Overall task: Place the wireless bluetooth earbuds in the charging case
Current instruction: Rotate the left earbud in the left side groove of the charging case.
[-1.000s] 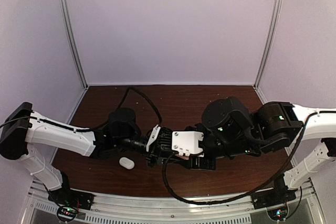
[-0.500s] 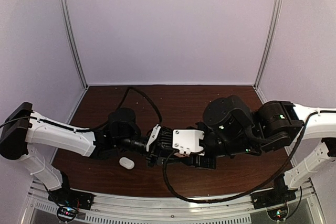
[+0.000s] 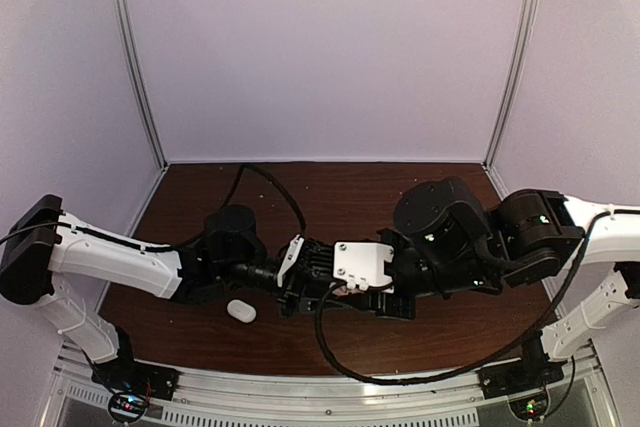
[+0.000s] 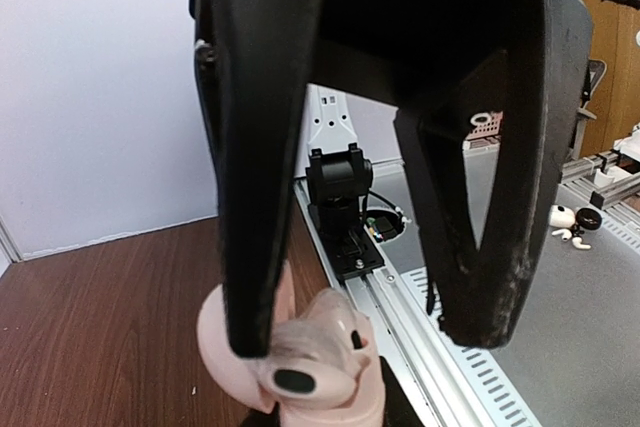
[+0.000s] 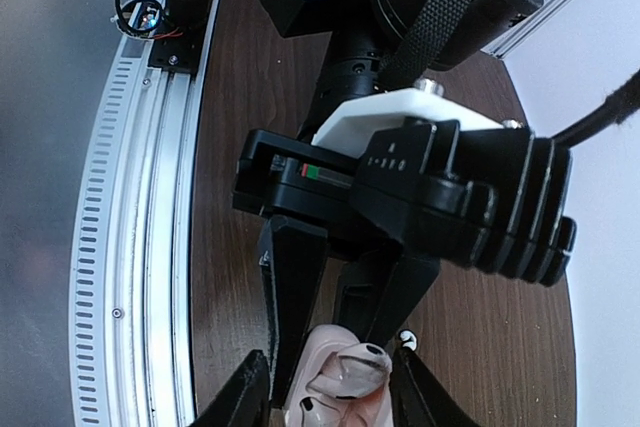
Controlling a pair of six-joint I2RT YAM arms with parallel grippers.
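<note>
A dark wooden table (image 3: 350,192) stands inside pale walls (image 3: 320,47). The left arm (image 3: 110,257) and right arm (image 3: 600,232) reach inward and meet well above the middle of the table, wrists close together. The left gripper (image 4: 362,339) holds a small pink case (image 4: 300,375) between its fingers. The right gripper (image 5: 335,409) straddles the same case, but its tips run off the frame, so I cannot tell whether it grips. A white oval case (image 3: 241,311) lies apart, near the left arm. A tiny white speck, likely one earbud (image 5: 405,337), shows against the wood just beside the pink case. The second earbud is not visible. The risk is that four fingers crowd one small case, so a slight nudge could tip it or flick the loose earbud out of reach.
</note>
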